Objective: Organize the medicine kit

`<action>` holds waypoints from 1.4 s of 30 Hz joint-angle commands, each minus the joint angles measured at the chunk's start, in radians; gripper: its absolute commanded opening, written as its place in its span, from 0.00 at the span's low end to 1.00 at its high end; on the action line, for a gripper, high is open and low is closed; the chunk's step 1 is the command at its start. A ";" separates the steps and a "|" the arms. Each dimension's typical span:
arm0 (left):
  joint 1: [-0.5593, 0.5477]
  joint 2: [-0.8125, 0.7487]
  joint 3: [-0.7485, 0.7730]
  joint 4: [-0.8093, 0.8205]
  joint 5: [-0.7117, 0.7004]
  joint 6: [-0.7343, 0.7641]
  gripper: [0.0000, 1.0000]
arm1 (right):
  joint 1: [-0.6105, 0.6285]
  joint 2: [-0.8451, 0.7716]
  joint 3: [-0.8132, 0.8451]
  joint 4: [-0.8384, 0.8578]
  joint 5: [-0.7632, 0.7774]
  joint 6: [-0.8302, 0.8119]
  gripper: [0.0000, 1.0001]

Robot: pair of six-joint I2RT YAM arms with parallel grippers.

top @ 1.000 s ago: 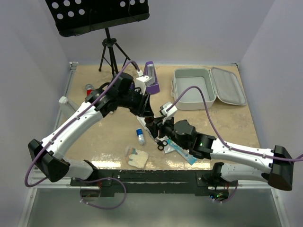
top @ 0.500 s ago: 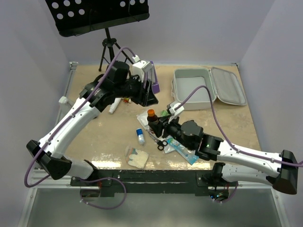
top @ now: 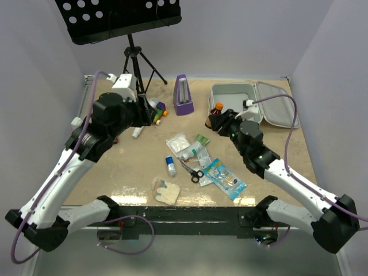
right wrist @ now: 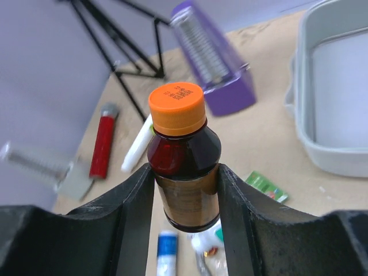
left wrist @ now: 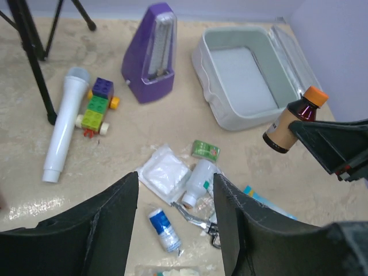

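The medicine kit lies open at the back right, a white case with an empty grey-white tray and its lid folded out to the right. My right gripper is shut on a brown bottle with an orange cap. It holds the bottle upright above the table, at the kit's left wall. My left gripper is open and empty, raised over the table's back left and looking down on loose supplies.
On the middle of the table lie a gauze pack, a white bottle, a green packet, a blue roll, scissors, a blue pouch and a bandage pack. A purple metronome, toy bricks, a white tube and a stand's tripod are at the back.
My right gripper has carried the bottle from the table's middle up and right to the kit. The left gripper opened wider and drew back to the far left.
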State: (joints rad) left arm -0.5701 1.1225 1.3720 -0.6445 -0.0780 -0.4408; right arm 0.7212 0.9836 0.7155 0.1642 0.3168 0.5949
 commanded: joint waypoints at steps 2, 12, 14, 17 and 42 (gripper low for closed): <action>0.012 -0.163 -0.149 0.081 -0.167 -0.094 0.58 | -0.210 0.128 0.028 0.233 -0.154 0.241 0.32; 0.012 -0.331 -0.470 0.138 -0.160 -0.283 0.54 | -0.460 0.515 0.182 0.402 -0.183 0.509 0.32; 0.012 -0.346 -0.497 0.141 -0.157 -0.299 0.53 | -0.479 0.593 0.248 0.399 -0.194 0.543 0.33; 0.012 -0.357 -0.521 0.137 -0.163 -0.308 0.53 | -0.490 0.717 0.337 0.368 -0.205 0.595 0.32; 0.012 -0.378 -0.709 0.189 -0.135 -0.420 0.50 | -0.523 0.951 0.323 0.485 -0.087 0.937 0.31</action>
State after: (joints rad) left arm -0.5621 0.7452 0.6724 -0.5087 -0.2142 -0.8307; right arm 0.2016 1.9251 1.0313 0.5793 0.1776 1.4670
